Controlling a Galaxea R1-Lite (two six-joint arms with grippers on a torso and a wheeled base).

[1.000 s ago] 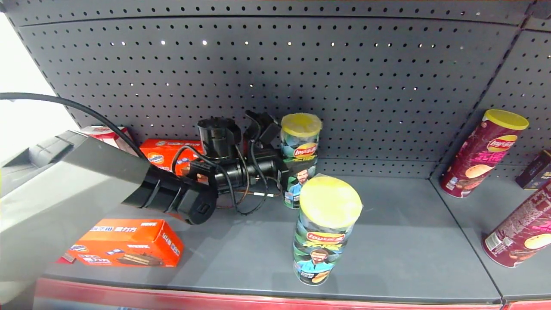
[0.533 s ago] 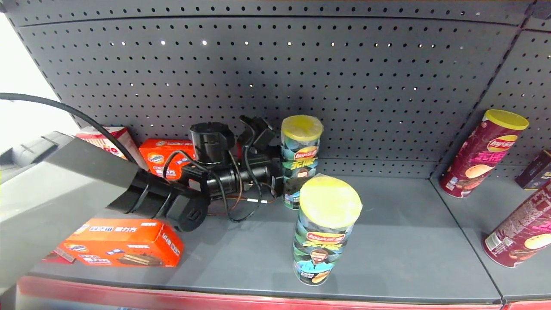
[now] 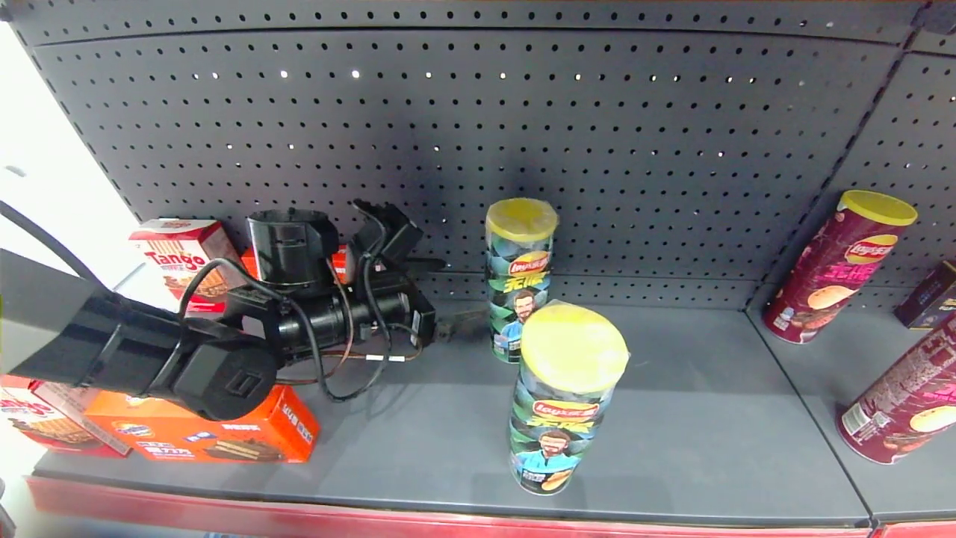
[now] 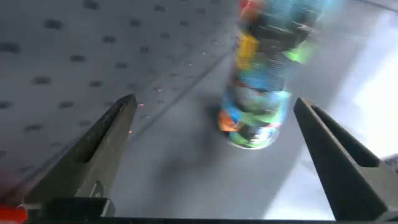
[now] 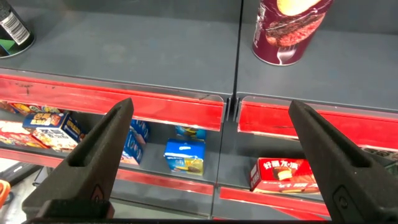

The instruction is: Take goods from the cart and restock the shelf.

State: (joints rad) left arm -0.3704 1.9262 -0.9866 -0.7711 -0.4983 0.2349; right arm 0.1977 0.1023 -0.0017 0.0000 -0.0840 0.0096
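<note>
Withdrawn to the left since the earlier frames, the left gripper [image 3: 447,294] no longer brackets the rear can [image 3: 520,276]. It now sits apart from that can, low over the shelf [image 3: 709,418], jaws spread wide and holding nothing. The arm's retreat uncovers more of the two red-and-white wafer boxes [image 3: 179,254]. Rear can stands upright against the pegboard [image 3: 523,134]; front can [image 3: 566,396] stands upright near the shelf edge, well apart from the gripper. Each of these two carries a yellow lid and a green label with a red oval logo and a cartoon figure. Further count on the shelf: two maroon cans [image 3: 836,265] with yellow logos in the right bay, two orange boxes [image 3: 224,433] (one partly behind the arm), and one dark box [image 3: 926,295] at the right border. Right gripper [image 5: 210,107] hangs before the red edge strip [image 5: 155,102], jaws wide, holding nothing. Below that strip, a lower tier holds blue packets [image 5: 185,155] and a red box [image 5: 283,174].
</note>
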